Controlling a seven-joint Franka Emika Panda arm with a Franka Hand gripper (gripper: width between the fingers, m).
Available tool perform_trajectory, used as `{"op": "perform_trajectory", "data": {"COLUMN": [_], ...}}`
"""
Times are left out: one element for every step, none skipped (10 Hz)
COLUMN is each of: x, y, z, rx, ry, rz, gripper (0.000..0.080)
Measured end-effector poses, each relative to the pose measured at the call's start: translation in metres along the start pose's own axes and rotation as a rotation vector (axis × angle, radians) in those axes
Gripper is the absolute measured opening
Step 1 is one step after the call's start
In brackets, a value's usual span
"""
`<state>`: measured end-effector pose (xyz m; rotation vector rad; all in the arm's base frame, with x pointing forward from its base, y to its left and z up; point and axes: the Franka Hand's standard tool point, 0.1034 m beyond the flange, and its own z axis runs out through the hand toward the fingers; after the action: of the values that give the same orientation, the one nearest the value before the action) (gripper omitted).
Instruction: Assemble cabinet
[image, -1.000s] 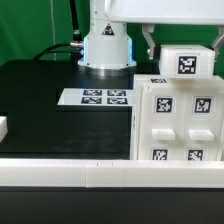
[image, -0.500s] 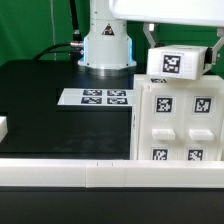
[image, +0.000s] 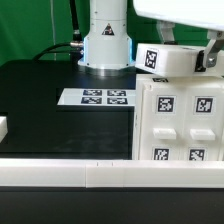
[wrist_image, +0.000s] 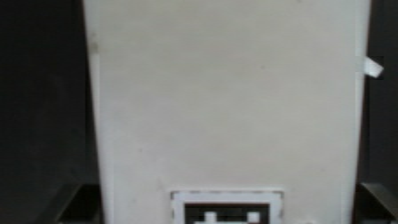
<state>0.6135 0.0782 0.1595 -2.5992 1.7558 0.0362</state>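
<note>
1 level white tagged block is clamped in the hand just above the cabinet, which stands on the desk with the marker board near it, toward the exterior view's left.

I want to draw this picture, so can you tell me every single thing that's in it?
cabinet: one, white with black-and-white tags, on the table at the exterior view's right
small block: one, white with a tag, held level just above the cabinet
marker board: one, white with four tags, flat on the table in front of the robot's base
white piece: one, at the exterior view's left edge, mostly cut off
rail: one, white, along the table's near edge
table: one, black
backdrop: one, green, behind everything
robot base: one, white, at the back
gripper: one, dark fingers, shut on the small block
</note>
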Motion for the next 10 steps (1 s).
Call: {"op": "perform_trajectory", "data": {"x": [-0.0003,-0.0005,-0.0014,-0.0013,-0.0014,-0.0029,-0.0041,-0.0051,-0.0060,-0.0073], "y": [-0.0001,-0.0002,-0.0004,-0.0005,-0.0005,-0.0012,-0.0016,-0.0019,-0.0020,-0.0024], "z": [0.0000,0.0001,0.0001,0.0002,0.0002,0.0000,0.0000,0.0000,0.0007,0.0005], "rx": [0.000,0.000,0.002,0.003,0.003,0.003,0.004,0.004,0.003,0.004], "ry": [0.000,-0.001,-0.007,-0.013,-0.015,-0.024,-0.027,-0.032,-0.034,-0.036], "rz": [0.084,0.113,0.222,0.278,0.318,0.476,0.502,0.512,0.499,0.494], "gripper": [0.0560,0.0560,0.0560,0.0560,0.0560,0.0560,0.0560,0.0560,0.0694,0.0770]}}
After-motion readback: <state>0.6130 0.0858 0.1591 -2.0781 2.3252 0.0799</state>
